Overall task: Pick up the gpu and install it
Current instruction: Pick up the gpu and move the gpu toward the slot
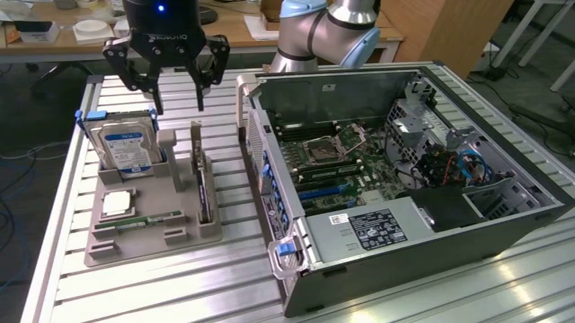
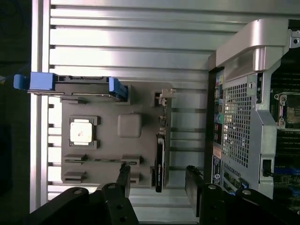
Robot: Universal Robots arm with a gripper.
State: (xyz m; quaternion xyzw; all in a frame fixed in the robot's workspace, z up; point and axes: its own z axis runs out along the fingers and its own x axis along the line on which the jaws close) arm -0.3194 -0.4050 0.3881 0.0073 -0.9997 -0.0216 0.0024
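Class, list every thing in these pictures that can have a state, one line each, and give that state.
gripper: open, holding nothing, above the tray.
gpu: standing on edge in its tray slot, not installed.
hard drive: upright in its holder.
memory stick: standing in its tray slot.
computer case: side open, motherboard exposed.

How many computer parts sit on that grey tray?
4: upright hard drive, square chip, memory stick standing on edge, and the gpu on edge nearest the case. Others may be hidden.
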